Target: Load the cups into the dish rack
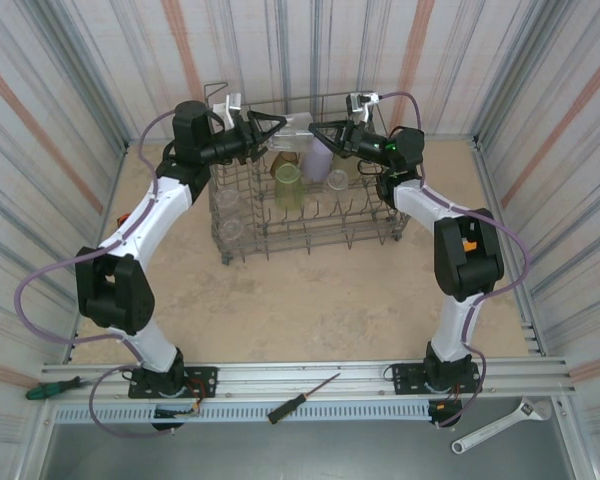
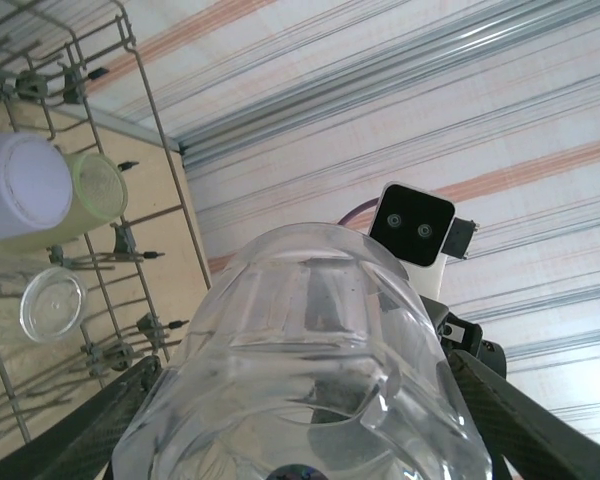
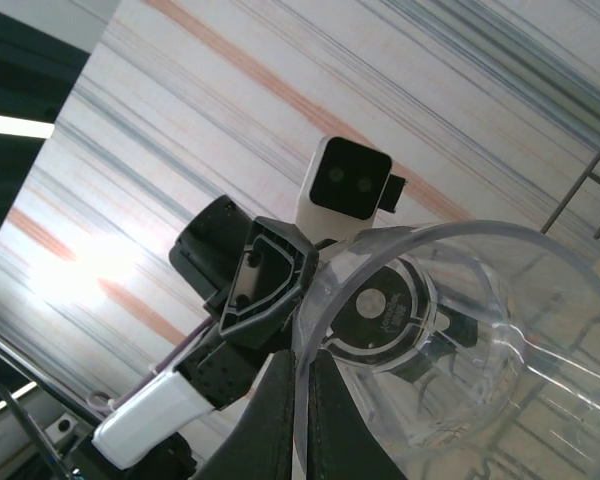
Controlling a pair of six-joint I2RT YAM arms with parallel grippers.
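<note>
At upper centre, clear cup [image 1: 292,127]: held up over the dish rack [image 1: 310,238].
Right gripper [image 1: 316,127]: pinches its rim.
Left gripper [image 1: 277,128]: fingers flank the body; I cannot tell whether they grip.
Risk: an early release could drop it onto the yellow-green cup [image 1: 287,186].

no legible text, round label [image 3: 385,312] unreadable

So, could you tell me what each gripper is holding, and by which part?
The right gripper pinches the clear cup at its rim; the left gripper flanks its body, grip uncertain.
</note>
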